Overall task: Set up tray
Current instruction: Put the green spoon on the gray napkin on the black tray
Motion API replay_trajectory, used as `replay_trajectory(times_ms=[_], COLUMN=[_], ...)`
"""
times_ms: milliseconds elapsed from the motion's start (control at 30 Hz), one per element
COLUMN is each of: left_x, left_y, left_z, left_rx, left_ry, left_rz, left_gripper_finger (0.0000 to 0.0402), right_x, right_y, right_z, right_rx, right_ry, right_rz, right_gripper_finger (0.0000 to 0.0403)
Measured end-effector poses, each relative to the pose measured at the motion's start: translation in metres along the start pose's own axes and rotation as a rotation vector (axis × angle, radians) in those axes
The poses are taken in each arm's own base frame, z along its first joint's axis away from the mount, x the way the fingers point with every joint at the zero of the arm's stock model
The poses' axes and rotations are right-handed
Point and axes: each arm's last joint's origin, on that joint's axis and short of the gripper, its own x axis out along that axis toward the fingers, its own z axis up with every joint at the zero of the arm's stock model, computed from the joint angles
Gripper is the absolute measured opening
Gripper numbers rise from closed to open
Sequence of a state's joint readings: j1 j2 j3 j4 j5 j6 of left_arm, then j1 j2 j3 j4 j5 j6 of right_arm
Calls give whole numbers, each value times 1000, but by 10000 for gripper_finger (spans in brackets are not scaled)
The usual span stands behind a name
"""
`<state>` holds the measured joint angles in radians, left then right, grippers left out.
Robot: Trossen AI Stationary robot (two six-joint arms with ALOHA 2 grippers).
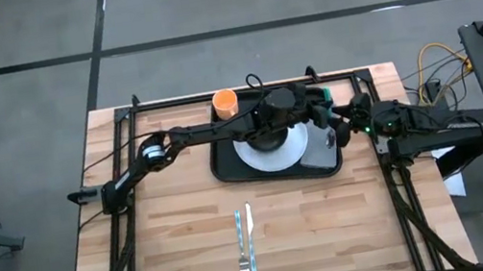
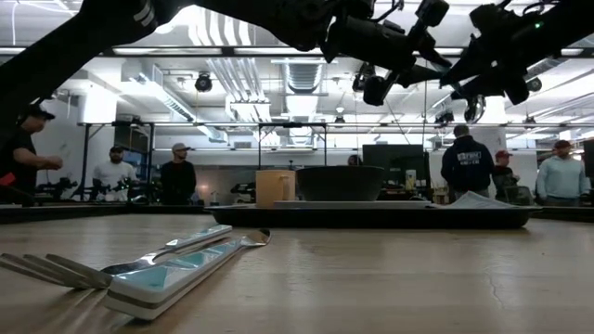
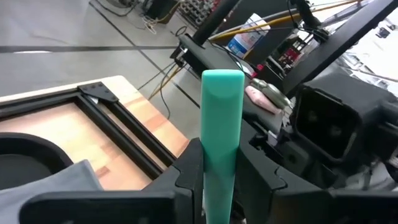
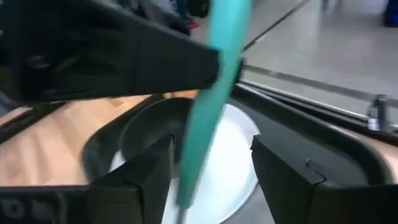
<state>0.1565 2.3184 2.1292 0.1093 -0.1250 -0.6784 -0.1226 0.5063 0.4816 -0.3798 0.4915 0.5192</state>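
The black tray (image 1: 228, 172) lies at the table's far middle. It carries a white plate (image 1: 276, 155) with a black bowl (image 2: 339, 183) on it, an orange cup (image 1: 225, 103) and a grey napkin (image 1: 322, 155). My left gripper (image 1: 313, 105) hovers above the tray's right half, shut on a teal-handled utensil (image 3: 222, 124) whose working end is hidden. My right gripper (image 4: 211, 177) is open and faces it from the table's right. Its fingers stand on either side of the teal handle (image 4: 208, 106) without visibly touching it. My left gripper pinches the utensil's teal handle (image 3: 220, 180) between its two fingers. The handle's free end (image 3: 222, 84) sticks out past the fingertips toward my right arm (image 3: 329, 118). The utensil is lifted clear, above the tray.
A fork (image 1: 242, 248) and a knife (image 1: 251, 239) with pale handles lie side by side on the wooden table near its near edge. Bare wood lies left and right of them. People stand in the room beyond the table's far edge.
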Motion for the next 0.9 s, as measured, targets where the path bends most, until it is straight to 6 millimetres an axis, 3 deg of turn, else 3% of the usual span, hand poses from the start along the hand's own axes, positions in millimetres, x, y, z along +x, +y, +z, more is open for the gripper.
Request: replay_trajectory(times_ms=[267, 533, 767, 900], left_x=[-1, -2, -2, -3], left_y=[-1, -2, -2, -2], left_z=[3, 5, 6, 7], left_rx=[7, 7, 5, 3], left_ry=[-11, -11, -5, -2], left_rz=[-2, -7, -16, -24], left_gripper_finger=[51, 51, 51, 74], right_x=[3, 3, 3, 3], right_y=[1, 1, 1, 2], right_z=[1, 1, 1, 1], right_rx=[4, 44, 85, 111], right_ry=[-23, -26, -25, -24], right_rz=[-41, -29, -24, -20], right_gripper_finger=[138, 28, 28, 28])
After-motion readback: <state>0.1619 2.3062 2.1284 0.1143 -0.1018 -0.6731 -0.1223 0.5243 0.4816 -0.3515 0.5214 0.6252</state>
